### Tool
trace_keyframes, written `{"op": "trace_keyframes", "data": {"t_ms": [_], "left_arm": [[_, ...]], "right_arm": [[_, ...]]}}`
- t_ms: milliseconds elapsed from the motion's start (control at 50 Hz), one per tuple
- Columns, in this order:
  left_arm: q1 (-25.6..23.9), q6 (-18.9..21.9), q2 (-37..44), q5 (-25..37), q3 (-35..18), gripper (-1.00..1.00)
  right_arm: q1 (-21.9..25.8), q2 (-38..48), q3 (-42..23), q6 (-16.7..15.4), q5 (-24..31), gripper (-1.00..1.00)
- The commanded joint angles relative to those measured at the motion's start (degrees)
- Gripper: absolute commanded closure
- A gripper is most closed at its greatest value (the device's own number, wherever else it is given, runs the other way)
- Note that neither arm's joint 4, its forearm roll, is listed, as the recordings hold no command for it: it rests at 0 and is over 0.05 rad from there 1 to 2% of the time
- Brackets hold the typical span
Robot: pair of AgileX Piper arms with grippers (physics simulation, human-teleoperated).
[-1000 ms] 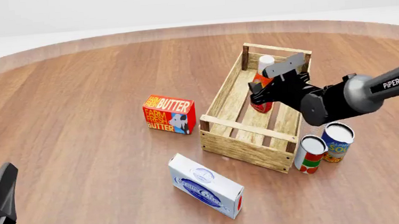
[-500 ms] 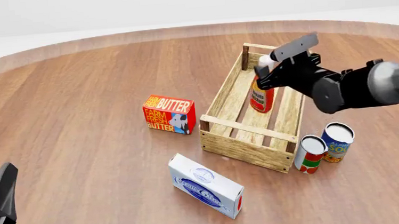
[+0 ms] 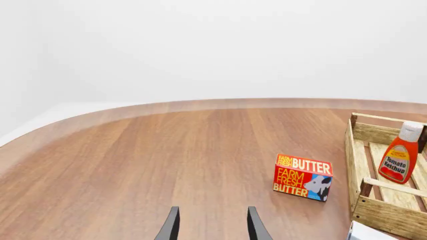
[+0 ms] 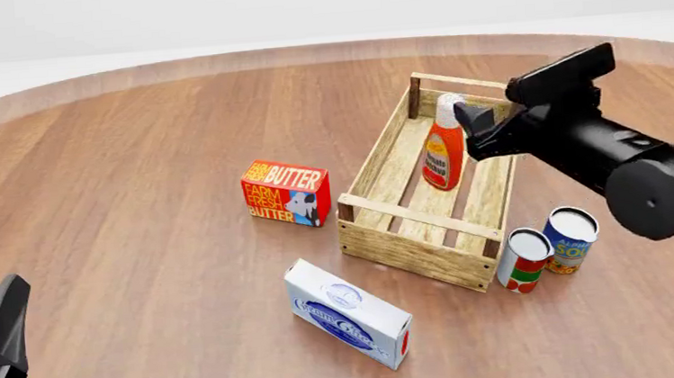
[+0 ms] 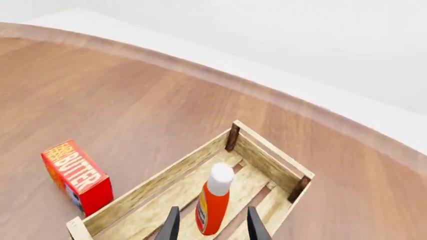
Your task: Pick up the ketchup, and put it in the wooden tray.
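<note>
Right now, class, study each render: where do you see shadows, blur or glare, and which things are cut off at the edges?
Front view: soft shadows under the butter box and cans; no glare or blur. Left wrist view: sharp throughout; wooden tray cropped at the edge. Right wrist view: crisp ketchup, evenly lit; fingers' lower parts cut off.

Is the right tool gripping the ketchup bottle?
No. In the right wrist view the right tool is open and clear of the ketchup standing in the wooden tray.
</note>
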Motion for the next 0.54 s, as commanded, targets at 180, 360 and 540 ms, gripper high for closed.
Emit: {"op": "trace_keyframes", "data": {"t_ms": [180, 360, 540], "left_arm": [[0.0, 0.0, 0.0, 0.0, 0.0, -1.0], [0.0, 0.0, 0.0, 0.0, 0.0, -1.0], [0.0, 0.0, 0.0, 0.0, 0.0, -1.0]], "right_arm": [[-2.5, -20.4, 18.9, 3.4, -0.8, -1.0], [-5.8, -29.0, 26.0, 4.9, 1.3, -1.0], [-9.2, -43.5, 30.9, 5.9, 10.9, -1.0]]}}
